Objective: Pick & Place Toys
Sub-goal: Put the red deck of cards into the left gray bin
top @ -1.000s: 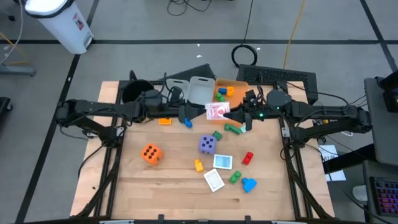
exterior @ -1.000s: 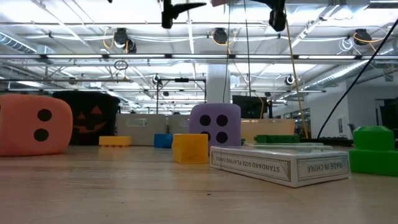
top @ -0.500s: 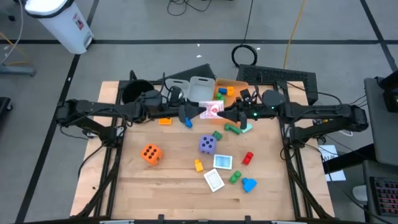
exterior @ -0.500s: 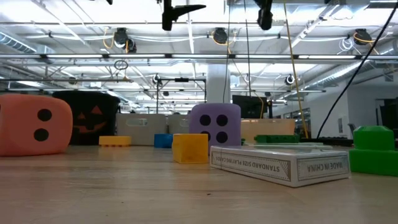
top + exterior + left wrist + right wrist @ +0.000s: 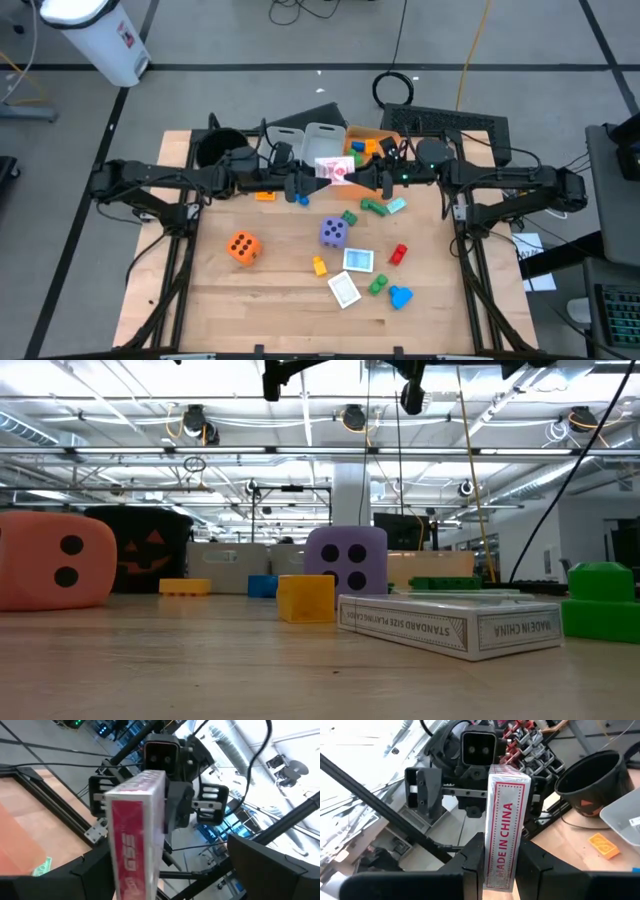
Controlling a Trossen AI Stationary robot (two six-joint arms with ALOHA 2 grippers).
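Surface: pale wood planks, lower centre; foam dice and plastic blocks scattered there.
Card box: flat glossy red-white carton, upper centre.
My right claw: clenched on it.
My left claw: spread wide, facing it.

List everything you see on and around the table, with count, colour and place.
Card box: one, red and white, in the air between the grippers.
Dice: two, orange front left, purple centre.
Small blocks: several, mixed colours, scattered mid-table and in the orange bin.
Cards: two white, front centre; one teal, right of centre.
Bins: grey and orange, back edge.
Pot: one, black, back left.
Right gripper: shut on card box.
Left gripper: open, facing it.
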